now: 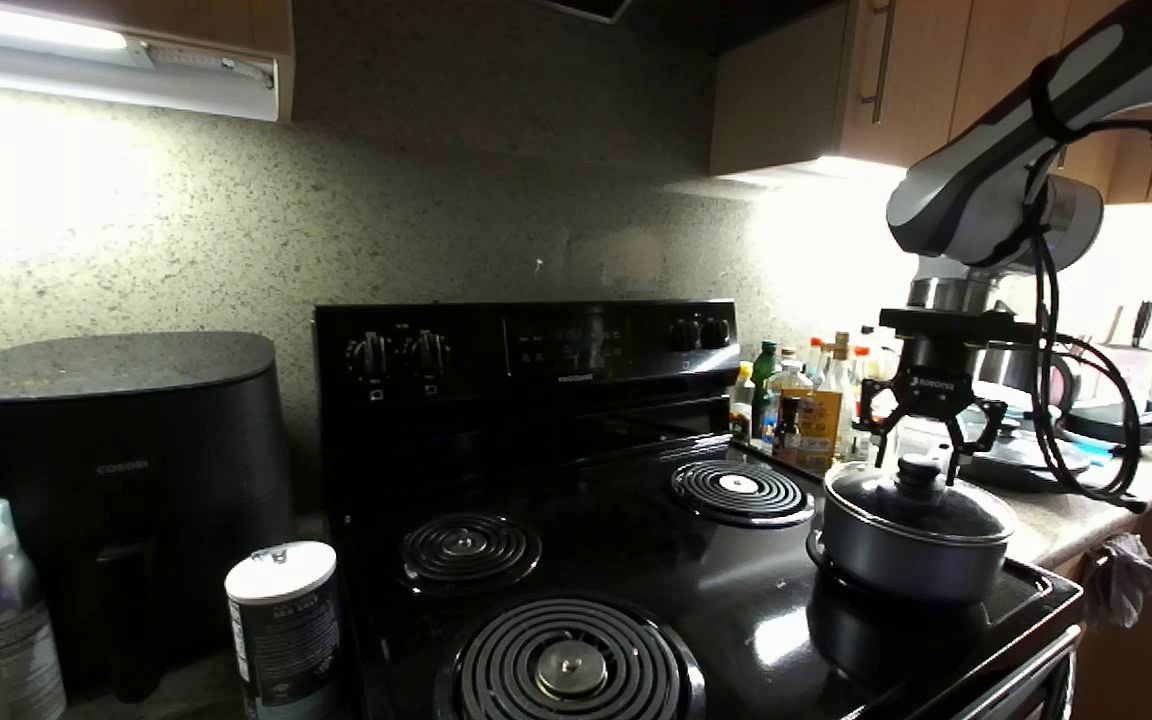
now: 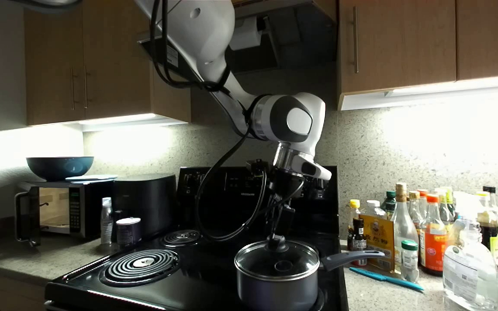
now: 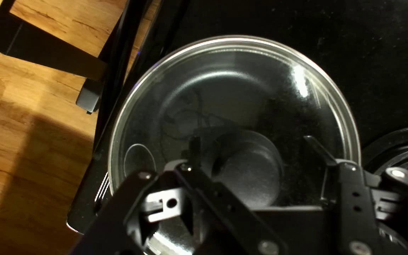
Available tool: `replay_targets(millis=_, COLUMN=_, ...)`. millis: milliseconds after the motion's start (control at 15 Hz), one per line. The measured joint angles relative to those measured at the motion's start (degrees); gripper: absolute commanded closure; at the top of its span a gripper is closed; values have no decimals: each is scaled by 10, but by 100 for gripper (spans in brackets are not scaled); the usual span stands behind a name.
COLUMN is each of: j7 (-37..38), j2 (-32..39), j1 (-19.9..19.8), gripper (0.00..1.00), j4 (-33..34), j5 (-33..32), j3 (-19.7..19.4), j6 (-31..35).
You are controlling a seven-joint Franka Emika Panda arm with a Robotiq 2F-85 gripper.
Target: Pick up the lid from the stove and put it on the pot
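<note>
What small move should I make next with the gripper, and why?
I'd probably raise the open gripper straight up, slowly. The lid already appears seated on the pot in both exterior views, and the wrist view shows the jaws apart on either side of its knob, so a vertical lift should clear it without dragging the lid sideways.

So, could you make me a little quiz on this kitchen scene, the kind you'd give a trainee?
1. True or false: the glass lid sits on the pot.
2. Pick one. The gripper is: (a) shut on the lid, (b) open, (c) shut on the pot.
3. Fill in: in an exterior view, a dark blue bowl stands on top of the ___.

Key: 1. True. 2. b. 3. Microwave.
</note>
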Motion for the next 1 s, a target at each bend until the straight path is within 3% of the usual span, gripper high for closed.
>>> replay_targets(millis=133, j7=0, j2=0, j1=0, gripper=0, j4=0, j5=0, j3=0, j6=0)
replay_targets(millis=1000, j7=0, j2=-58, j1=-2, gripper=0, j4=-10, j5=0, j3=-5, j6=2)
